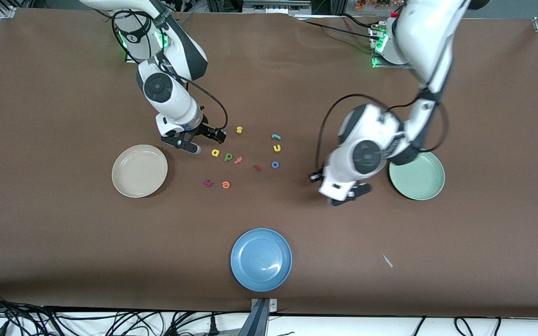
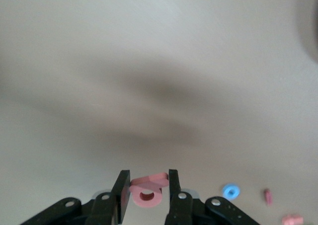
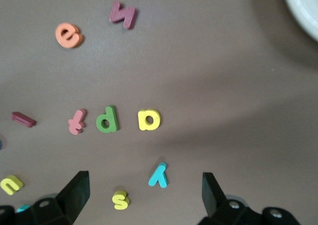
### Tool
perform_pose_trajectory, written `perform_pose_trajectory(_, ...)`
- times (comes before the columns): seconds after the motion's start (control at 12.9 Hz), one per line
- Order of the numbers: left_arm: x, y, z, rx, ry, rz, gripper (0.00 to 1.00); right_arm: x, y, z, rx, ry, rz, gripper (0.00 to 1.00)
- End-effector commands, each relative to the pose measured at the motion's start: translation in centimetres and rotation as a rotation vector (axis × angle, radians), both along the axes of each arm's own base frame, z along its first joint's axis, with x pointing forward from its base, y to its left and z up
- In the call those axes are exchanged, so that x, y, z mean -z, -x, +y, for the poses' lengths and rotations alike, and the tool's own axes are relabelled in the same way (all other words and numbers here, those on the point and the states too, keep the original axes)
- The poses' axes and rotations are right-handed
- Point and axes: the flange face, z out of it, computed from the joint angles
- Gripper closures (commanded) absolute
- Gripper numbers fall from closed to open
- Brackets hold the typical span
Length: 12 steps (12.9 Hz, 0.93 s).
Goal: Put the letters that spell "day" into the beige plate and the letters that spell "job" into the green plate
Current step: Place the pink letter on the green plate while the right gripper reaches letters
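A: Nearest the camera, the blue plate (image 1: 261, 259): bare, not part of the task. Status of "job"?

B: b (image 2: 146, 196) is clamped between the fingers (image 2: 122, 192) of the left gripper (image 2: 148, 176), up in the air over bare table (image 1: 63, 233) well short of the green plate (image 1: 421, 179). Not yet over the plate. o (image 1: 275, 164) and j (image 1: 275, 136) lie on the table in the letter cluster at mid-table, o nearer the camera, with a yellow u (image 1: 277, 148) between them.

A: Green plate contents?

B: The visible part is bare; the left arm covers one edge. I judge nothing delivered.

A: "day"?

B: All three on the table. a (image 1: 215, 152) and d (image 1: 227, 157) lie side by side, near the beige plate (image 1: 139, 171). y (image 3: 158, 175) shows in the right wrist view, lying below the right gripper (image 3: 143, 178), whose fingers stand wide apart and hold nothing. Beige plate is bare.

A: Tally?

B: No letter placed out of six; one in transit. Judgement: b goes down next, then five pickups remain. The right gripper looks lined up for y.

A: Distractors?

B: s (image 1: 239, 129), orange e (image 1: 225, 185), pink t (image 1: 237, 160) and the dark red letters lie untouched in the cluster.
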Motion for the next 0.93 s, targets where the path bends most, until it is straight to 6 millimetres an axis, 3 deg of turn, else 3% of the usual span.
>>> perform_pose_trajectory(0.0,-3.8,-0.3,9.0,0.088,0.015,0.059,0.91,2.0,1.0,1.0,0.014,0.003,-0.009,0.00)
perform_pose_trajectory(0.08,-4.4,-0.7,12.5,0.117,0.032,0.070,0.91,2.5,1.4,1.5,0.019,-0.001,-0.010,0.00)
perform_pose_trajectory(0.23,-3.6,-1.2,18.9,0.196,0.012,0.103,0.91,3.5,2.0,1.8,0.035,0.001,0.003,0.00)
perform_pose_trajectory(0.54,1.4,-1.9,29.3,0.308,0.045,0.153,0.90,6.7,4.8,1.8,0.056,-0.020,-0.009,0.00)
perform_pose_trajectory(0.7,5.6,-2.3,31.6,0.314,0.069,0.150,0.87,7.9,5.4,1.4,0.054,-0.024,-0.013,0.00)
perform_pose_trajectory(0.85,9.7,-2.4,31.3,0.312,0.073,0.164,0.87,8.7,6.1,0.9,0.052,-0.020,-0.006,0.01)
